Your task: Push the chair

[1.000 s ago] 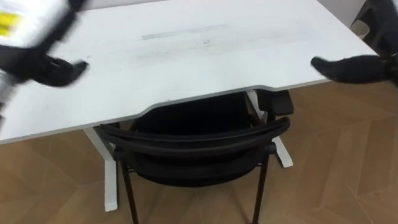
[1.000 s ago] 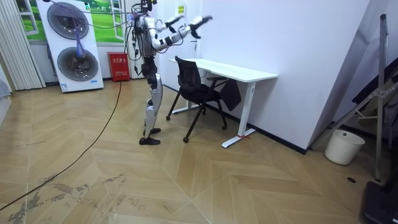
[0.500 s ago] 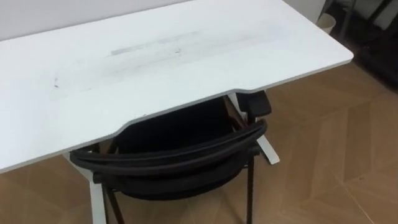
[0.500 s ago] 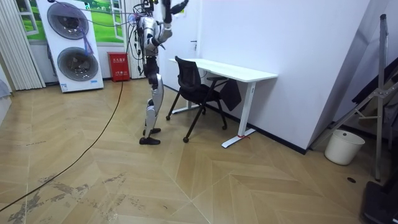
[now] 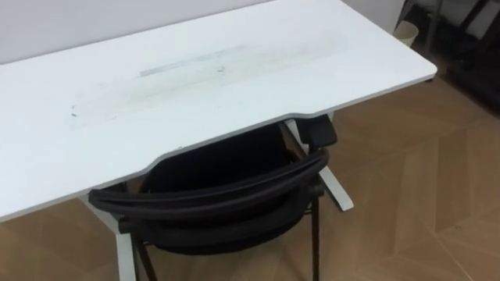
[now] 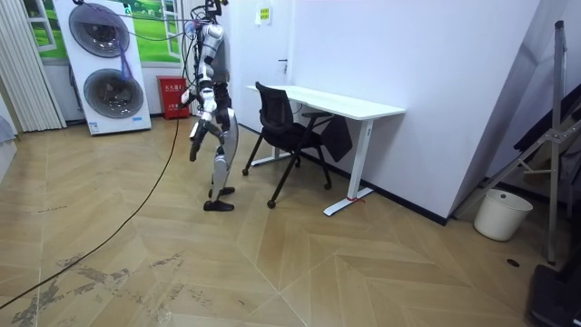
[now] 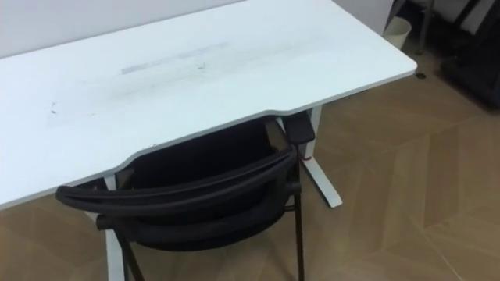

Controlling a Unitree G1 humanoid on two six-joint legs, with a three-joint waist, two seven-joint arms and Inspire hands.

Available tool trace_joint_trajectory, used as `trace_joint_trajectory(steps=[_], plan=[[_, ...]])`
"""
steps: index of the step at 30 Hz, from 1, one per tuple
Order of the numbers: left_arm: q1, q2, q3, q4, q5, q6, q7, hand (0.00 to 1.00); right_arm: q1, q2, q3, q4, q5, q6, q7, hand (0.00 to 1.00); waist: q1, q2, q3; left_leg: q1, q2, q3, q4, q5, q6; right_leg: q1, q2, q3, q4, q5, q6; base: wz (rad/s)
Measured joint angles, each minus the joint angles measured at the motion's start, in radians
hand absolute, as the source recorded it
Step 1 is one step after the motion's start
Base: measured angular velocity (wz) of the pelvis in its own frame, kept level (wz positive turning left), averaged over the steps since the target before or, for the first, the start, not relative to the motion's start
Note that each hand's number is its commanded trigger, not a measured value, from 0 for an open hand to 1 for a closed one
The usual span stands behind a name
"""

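Basically: chair point(image 5: 219, 191) half under table point(image 5: 195, 86), backrest at 6 o'clock in eye view. Right hand point(image 6: 193, 153) hangs by hip, gripper open. Set both palms on backrest rail, push square toward 12 o'clock, avoid table foot point(image 5: 337, 191).

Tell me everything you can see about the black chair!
The chair is black, with a curved back rail, a dark seat, an armrest and thin, metal-looking legs on the wooden floor. It stands upright, seat tucked partly under the white desk, back toward the robot. Whether the armrest touches the desk is unclear.
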Motion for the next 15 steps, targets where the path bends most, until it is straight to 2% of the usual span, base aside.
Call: trace_joint_trajectory(steps=[2,4,6,8,9,11,12,14,15], plan=[[-0.010,-0.006,-0.077,0.091,0.030,0.053,-0.110,0.00,-0.041,0.001,0.063,0.147,-0.065,0.023,0.089,0.00,-0.008,-0.005,0.0016,0.001,-0.001,-0.008,0.005,0.000,0.002,0.008,-0.001,-0.010,-0.001,-0.001,0.001,0.12],[-0.023,-0.005,-0.160,0.131,0.111,0.089,-0.182,0.00,-0.067,0.001,0.133,0.211,-0.118,0.046,0.149,0.00,-0.010,-0.006,0.0029,0.014,0.000,-0.009,0.004,0.001,0.005,0.021,0.000,-0.009,-0.002,-0.001,0.001,0.00],[-0.065,-0.005,-0.248,0.147,0.196,0.120,-0.246,0.00,-0.122,-0.001,0.213,0.255,-0.193,0.078,0.207,0.00,-0.013,-0.007,0.0034,0.020,0.000,-0.009,0.004,0.002,0.005,0.026,0.000,-0.010,-0.002,-0.001,0.000,0.03],[-0.153,0.000,-0.393,0.137,0.270,0.159,-0.300,0.00,-0.187,0.000,0.323,0.272,-0.247,0.111,0.265,0.00,-0.029,-0.008,0.0047,0.020,-0.001,-0.016,0.006,0.003,0.008,0.031,0.001,-0.015,-0.006,-0.001,0.000,0.08],[-0.174,0.000,-0.428,0.124,0.284,0.168,-0.310,0.00,-0.205,0.000,0.350,0.275,-0.258,0.113,0.278,0.00,-0.032,-0.009,0.0053,0.020,-0.001,-0.017,0.006,0.004,0.008,0.031,0.001,-0.016,-0.006,0.000,0.000,0.03],[-0.247,0.001,-0.551,0.056,0.308,0.175,-0.338,0.00,-0.270,0.001,0.448,0.279,-0.272,0.123,0.329,0.00,-0.046,-0.015,0.0097,0.018,-0.002,-0.020,0.003,0.007,0.009,0.031,0.003,-0.016,-0.010,0.002,-0.001,0.00],[-0.261,-0.001,-0.571,0.036,0.308,0.176,-0.343,0.00,-0.284,0.002,0.466,0.278,-0.273,0.125,0.342,0.00,-0.047,-0.017,0.0107,0.016,-0.002,-0.020,0.003,0.007,0.009,0.030,0.003,-0.017,-0.013,0.003,0.000,0.00],[-0.326,-0.002,-0.645,-0.031,0.307,0.166,-0.392,0.00,-0.321,0.007,0.548,0.275,-0.274,0.130,0.394,0.00,-0.049,-0.030,0.0209,0.011,-0.003,-0.021,0.003,0.008,0.008,0.027,0.008,-0.017,-0.019,0.005,0.000,0.00],[-0.337,-0.002,-0.656,-0.041,0.307,0.163,-0.405,0.00,-0.324,0.009,0.563,0.270,-0.274,0.130,0.405,0.00,-0.049,-0.034,0.0211,0.012,-0.004,-0.021,0.002,0.008,0.008,0.026,0.010,-0.017,-0.021,0.005,0.000,0.00]])
